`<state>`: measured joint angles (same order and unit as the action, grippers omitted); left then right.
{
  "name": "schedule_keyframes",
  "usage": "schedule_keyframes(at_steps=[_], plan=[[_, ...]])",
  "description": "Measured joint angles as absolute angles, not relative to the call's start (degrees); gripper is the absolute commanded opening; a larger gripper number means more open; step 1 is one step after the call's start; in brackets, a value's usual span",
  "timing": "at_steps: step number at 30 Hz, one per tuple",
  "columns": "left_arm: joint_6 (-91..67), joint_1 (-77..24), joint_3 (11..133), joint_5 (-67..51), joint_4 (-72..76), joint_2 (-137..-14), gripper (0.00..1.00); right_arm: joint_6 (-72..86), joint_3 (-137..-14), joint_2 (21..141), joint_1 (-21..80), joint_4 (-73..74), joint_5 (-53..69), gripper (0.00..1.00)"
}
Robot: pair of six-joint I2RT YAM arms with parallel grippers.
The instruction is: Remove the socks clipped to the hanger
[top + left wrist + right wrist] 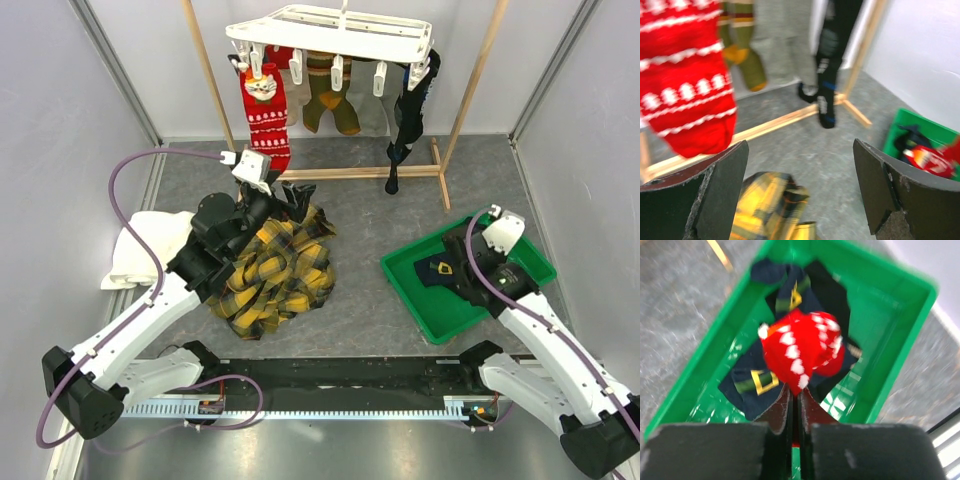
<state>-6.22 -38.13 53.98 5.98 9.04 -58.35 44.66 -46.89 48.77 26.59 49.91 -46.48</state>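
The hanger [330,30] hung from the wooden frame [205,75] at the back of the table, with seven socks clipped under it: the hanging red sock [266,112], two olive socks [330,100], two grey socks [372,102] and two black socks [410,110]. The left gripper [800,150] stood with its fingers spread wide and nothing between them, just below and in front of the hanging red sock's toe, above the plaid cloth [275,265].

The main risk lay there. A grasp so low on the toe would likely stretch the knit rather than free it, and a steady pull against the clip [255,68] could swing the whole hanger on its hook or drag it off the frame. The left wrist view was blurred, so how well the fingers lined up with the fabric could not be told. A closing slightly off would catch air, or only a thin fold that slips.

The right gripper [795,395] had its fingers pressed together on the pinched red sock [802,347], which bulged above the navy socks [765,385] lying in the green tray [705,365]. Opening there looked safe, but a release made nearer the rim could drop the sock over the wall onto the table. If the cloth snagged on a finger pad, lifting away could carry it out of the tray again.
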Motion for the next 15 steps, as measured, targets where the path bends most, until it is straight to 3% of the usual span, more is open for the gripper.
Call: schedule_keyframes(at_steps=[1, 4, 6, 7, 11, 15], plan=[[-6.2, -38.1, 53.8, 7.7, 9.0, -58.4, 0.91, 45.9, -45.5, 48.4, 26.6, 49.7, -45.8, 0.4], [-6.1, -38.1, 53.1, 12.5, 9.0, -58.5, 0.91, 48.2, -42.7, 48.9, 26.5, 49.5, -43.6, 0.62], [-6.0, -38.1, 52.9, 15.0, 9.0, -59.1, 0.91, 48.2, -42.4, 49.2, 26.4, 48.9, -42.8, 0.69], [-6.0, -38.1, 52.9, 16.1, 9.0, -59.7, 0.91, 47.9, -42.5, 49.1, 26.4, 48.4, -42.5, 0.79], [-6.0, -37.8, 53.2, 19.6, 7.4, -63.1, 0.91, 43.9, -44.2, 48.0, 26.4, 47.3, -42.2, 0.98], [-6.5, -35.6, 54.2, 19.9, 5.3, -65.5, 0.91, 37.4, -47.6, 45.3, 26.4, 46.4, -41.8, 0.98]])
